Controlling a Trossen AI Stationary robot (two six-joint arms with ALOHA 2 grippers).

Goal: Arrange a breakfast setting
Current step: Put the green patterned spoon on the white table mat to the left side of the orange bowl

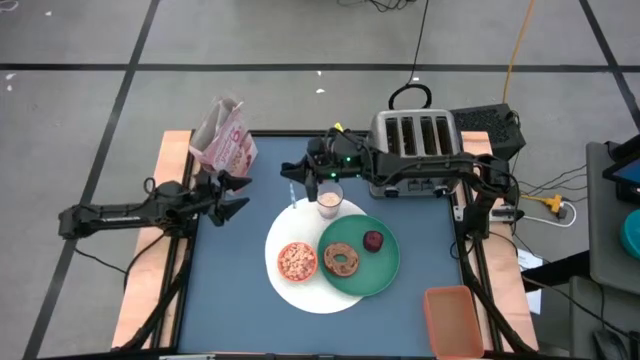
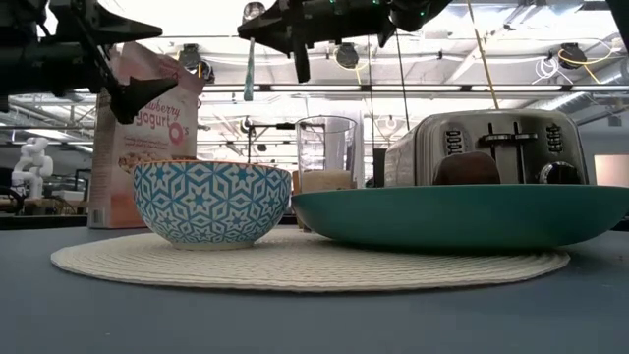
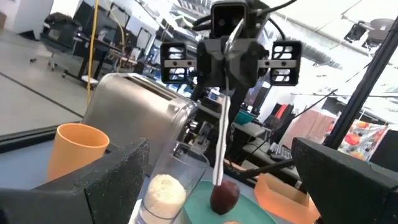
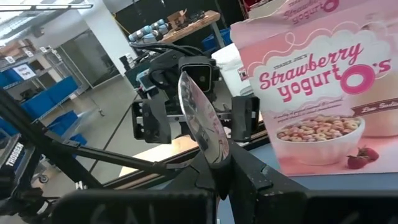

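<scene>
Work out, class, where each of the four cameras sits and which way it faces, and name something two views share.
High view: overhead, facing straight down; shows both arms, the left gripper open and the toaster.
Low view: table height, facing level past the bowl; the arms hang in from above.
Left wrist view: on the left arm, facing the right gripper, which holds the spoon; own fingers at the bottom.
Right wrist view: on the right arm, facing the cereal box.
Shared: the spoon shows in both wrist views.

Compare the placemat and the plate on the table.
The white placemat is larger and lies directly on the table; the green plate is smaller and overlaps its right side. The white placemat carries the patterned bowl; the green plate carries the bagel and dark red fruit. Both are round.
</scene>
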